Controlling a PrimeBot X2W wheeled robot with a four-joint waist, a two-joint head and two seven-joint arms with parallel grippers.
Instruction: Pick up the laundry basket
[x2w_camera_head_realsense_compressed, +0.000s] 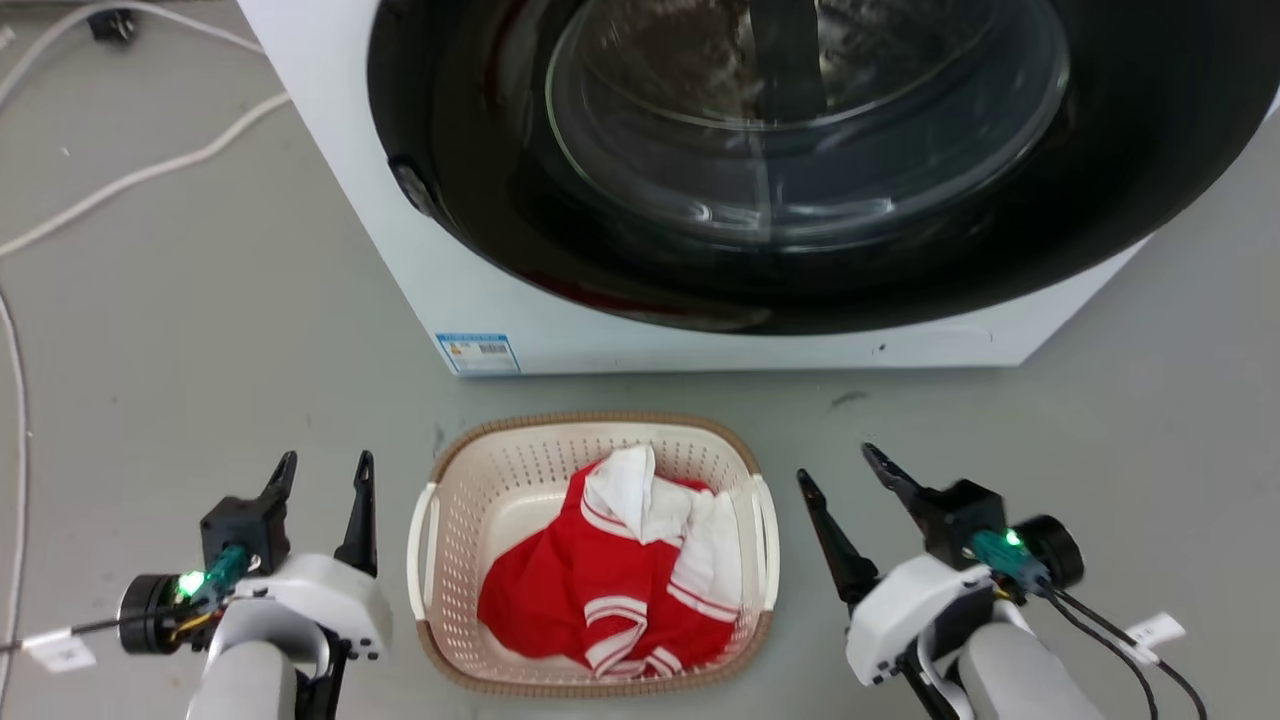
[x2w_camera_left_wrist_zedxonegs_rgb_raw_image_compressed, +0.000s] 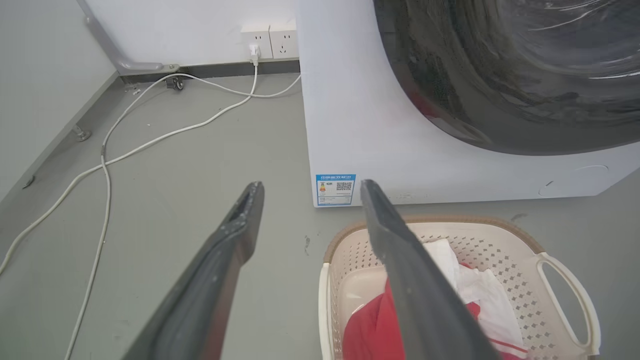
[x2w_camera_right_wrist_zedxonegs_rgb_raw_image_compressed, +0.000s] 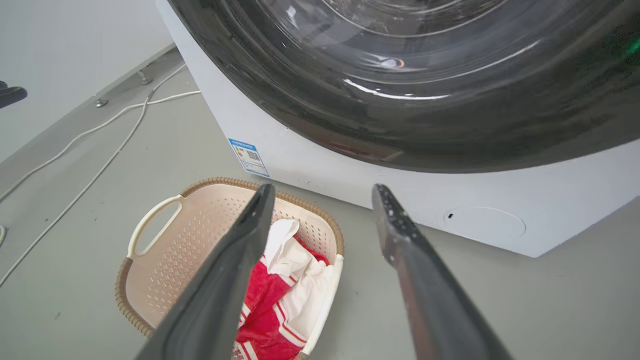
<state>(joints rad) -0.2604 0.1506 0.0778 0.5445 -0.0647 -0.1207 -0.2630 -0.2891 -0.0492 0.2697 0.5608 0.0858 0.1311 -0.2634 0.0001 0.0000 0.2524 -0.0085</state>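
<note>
The left gripper (x2w_camera_head_realsense_compressed: 326, 460) and right gripper (x2w_camera_head_realsense_compressed: 835, 462) are held spread and empty, one at each side of the laundry basket (x2w_camera_head_realsense_compressed: 520, 470), not touching it.

Cream perforated laundry basket (x2w_camera_head_realsense_compressed: 500, 480), brown woven rim (x2w_camera_head_realsense_compressed: 600, 419), red white-striped garment (x2w_camera_head_realsense_compressed: 580, 590); white washer (x2w_camera_head_realsense_compressed: 470, 290), grey floor (x2w_camera_head_realsense_compressed: 200, 350)

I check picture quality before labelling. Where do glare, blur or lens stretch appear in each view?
Head view: even, soft light, sharp on the laundry basket, pale reflections in the washer door. Left wrist view: the left fingers loom large and slightly soft. Right wrist view: bright glare streaks on the door, a green glint at top right, right fingers soft.
</note>
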